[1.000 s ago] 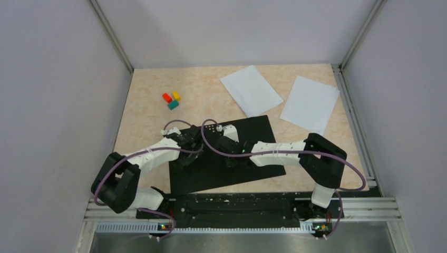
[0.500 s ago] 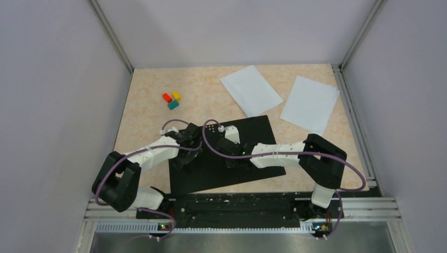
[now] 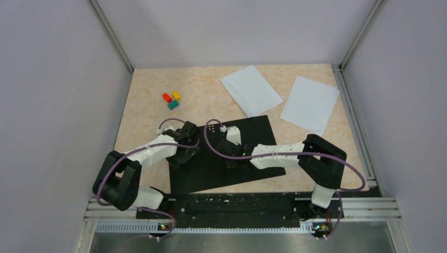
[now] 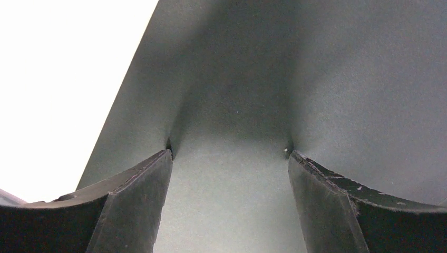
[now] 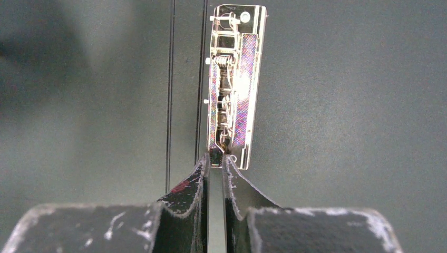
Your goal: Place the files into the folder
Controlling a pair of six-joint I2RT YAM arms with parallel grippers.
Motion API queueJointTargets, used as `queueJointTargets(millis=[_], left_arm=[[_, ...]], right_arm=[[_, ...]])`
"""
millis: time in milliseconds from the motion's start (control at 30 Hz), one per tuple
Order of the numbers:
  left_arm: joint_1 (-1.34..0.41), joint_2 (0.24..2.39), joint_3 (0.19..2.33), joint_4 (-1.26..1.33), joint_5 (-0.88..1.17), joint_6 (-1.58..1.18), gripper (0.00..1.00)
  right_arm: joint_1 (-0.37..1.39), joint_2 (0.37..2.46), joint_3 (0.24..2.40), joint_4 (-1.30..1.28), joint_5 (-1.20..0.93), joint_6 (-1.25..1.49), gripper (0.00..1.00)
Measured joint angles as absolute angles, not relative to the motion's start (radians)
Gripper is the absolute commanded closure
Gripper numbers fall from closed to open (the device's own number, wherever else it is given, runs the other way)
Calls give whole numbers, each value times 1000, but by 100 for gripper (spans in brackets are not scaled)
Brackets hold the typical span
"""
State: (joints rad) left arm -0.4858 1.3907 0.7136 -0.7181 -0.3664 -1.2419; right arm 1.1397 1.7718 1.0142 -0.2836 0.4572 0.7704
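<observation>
Files [image 3: 251,89]: two. Folder [image 3: 263,132]: one. Small coloured blocks [image 3: 172,99]: three.

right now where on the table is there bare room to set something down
Bare table between the coloured blocks and the left sheet, and from the blocks to the left wall. Crowded: the far right by the right sheet, and the open folder under left pincer and right pincer.

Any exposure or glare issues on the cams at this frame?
Left wrist: everything past the folder edge clips to pure white, and soft shadows fan out above the left end effector. Right wrist: the metal clip throws bright, rainbow-tinted glare, and the upper left corner is murky. Top external: evenly lit, sharp, no hotspots.
</observation>
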Motion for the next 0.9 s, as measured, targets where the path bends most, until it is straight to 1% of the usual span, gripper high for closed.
queueJointTargets(millis=[833,900], left_arm=[[-447,1392,712,-717,-374,-1223,13],[-447,1392,712,-713,-374,-1212,13]], right_arm=[[1127,1713,999,-295,454,771,100],[1124,1706,1011,-310,452,760,94]])
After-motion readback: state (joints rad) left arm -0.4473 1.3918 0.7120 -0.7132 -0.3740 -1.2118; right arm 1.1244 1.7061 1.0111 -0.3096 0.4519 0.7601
